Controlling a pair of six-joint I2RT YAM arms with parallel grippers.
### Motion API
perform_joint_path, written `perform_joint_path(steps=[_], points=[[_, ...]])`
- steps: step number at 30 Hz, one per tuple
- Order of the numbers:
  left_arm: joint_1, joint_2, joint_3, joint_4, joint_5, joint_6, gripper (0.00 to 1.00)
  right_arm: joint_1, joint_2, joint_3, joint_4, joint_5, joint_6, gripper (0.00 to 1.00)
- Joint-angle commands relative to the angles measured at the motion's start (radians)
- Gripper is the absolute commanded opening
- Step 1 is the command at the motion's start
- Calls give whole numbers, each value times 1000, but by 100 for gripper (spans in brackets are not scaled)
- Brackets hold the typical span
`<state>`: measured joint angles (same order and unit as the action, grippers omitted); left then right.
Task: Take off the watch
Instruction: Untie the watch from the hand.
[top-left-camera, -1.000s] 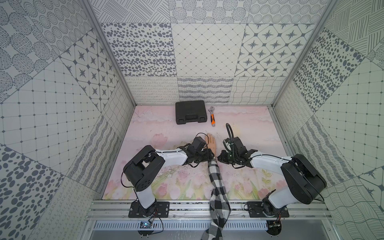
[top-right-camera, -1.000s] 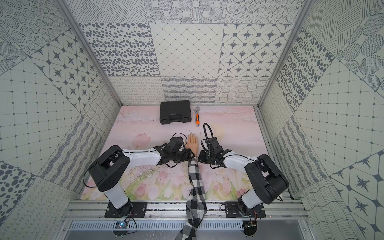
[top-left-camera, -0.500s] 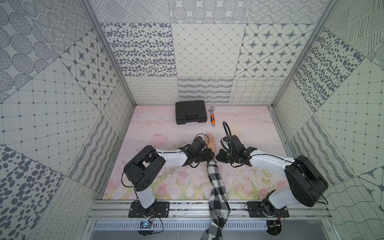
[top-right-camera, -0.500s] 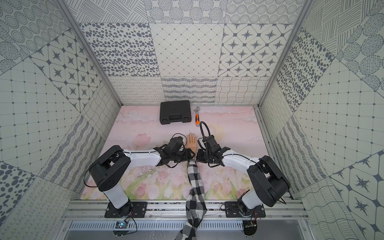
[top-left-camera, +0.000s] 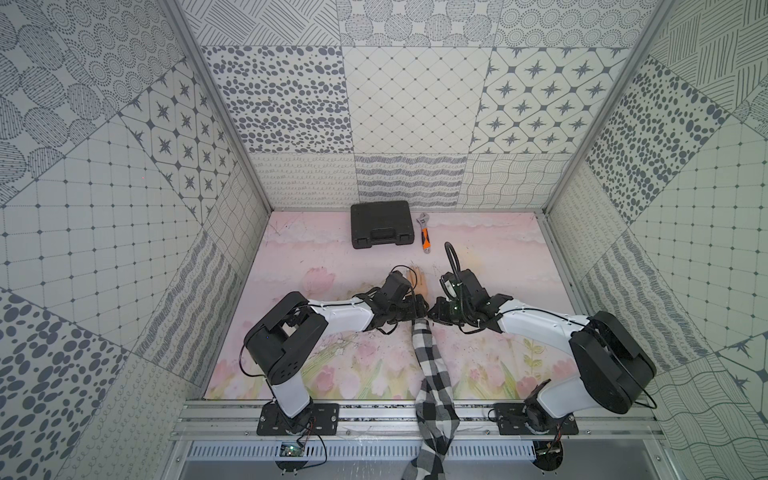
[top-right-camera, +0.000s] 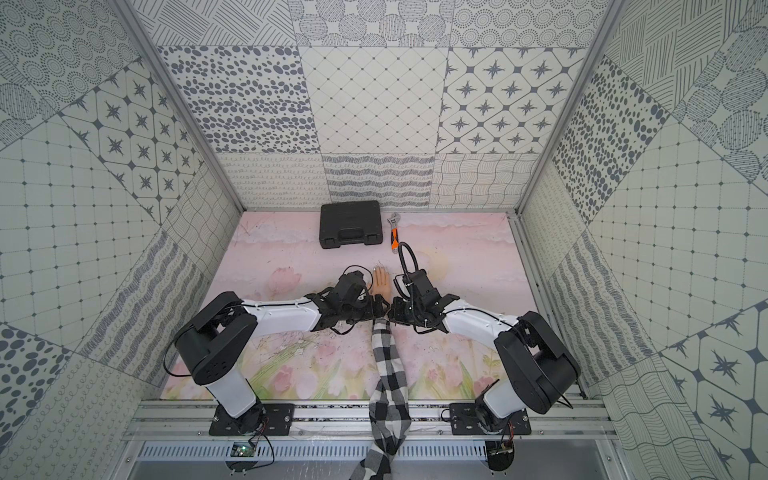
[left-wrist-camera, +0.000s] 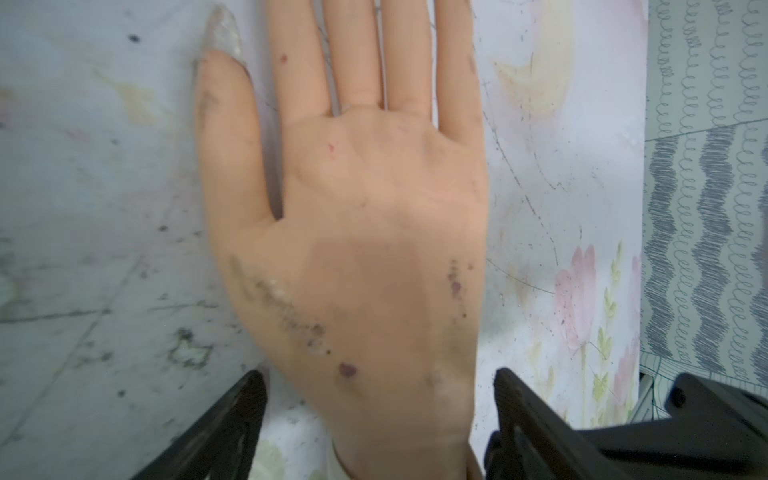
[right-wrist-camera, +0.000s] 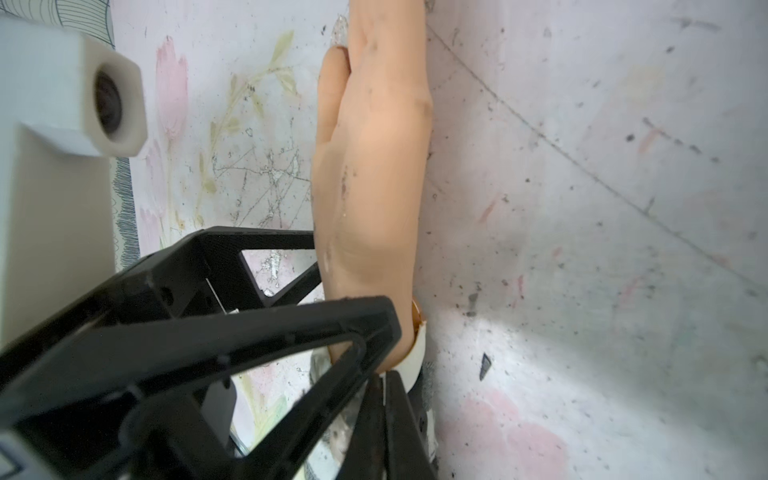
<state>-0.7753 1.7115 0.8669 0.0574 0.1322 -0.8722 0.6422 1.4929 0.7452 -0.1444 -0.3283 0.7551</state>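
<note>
The small wristwatch with a thin pale strap (right-wrist-camera: 417, 353) is on the wrist of the peach rubber mannequin hand (left-wrist-camera: 365, 232), so I'd say loosening the strap is the step in hand. The left gripper (left-wrist-camera: 376, 374) is released, its jaws astride the wrist. The right gripper (right-wrist-camera: 384, 380) is clenched, seemingly pinching a sliver of strap. Next it likely has to draw that strap free of its buckle. Only the right wrist view shows the wristwatch; in both top views the grippers hide it.

Mannequin hand (left-wrist-camera: 365, 232) between wide-apart left pincer (left-wrist-camera: 378, 376) fingers (left-wrist-camera: 232, 415)
</note>
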Motion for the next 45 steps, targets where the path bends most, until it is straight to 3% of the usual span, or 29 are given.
perform_joint_path(steps=[1,7,13,21,36,45], points=[[49,-38,47,-528,-112,46,93,15,-22,24,19,-28,-1,0],[100,-49,74,-555,-110,72,96,15,-30,32,1,-19,-8,0],[135,-83,29,-457,-82,56,97,15,-29,46,-14,-18,-17,0],[137,-157,69,-498,-106,92,98,16,-18,54,-13,-25,-15,0],[111,20,-15,-385,-63,60,94,95,68,205,-50,-62,-35,0],[94,40,-7,-373,-56,59,93,162,261,273,-130,48,-67,0]])
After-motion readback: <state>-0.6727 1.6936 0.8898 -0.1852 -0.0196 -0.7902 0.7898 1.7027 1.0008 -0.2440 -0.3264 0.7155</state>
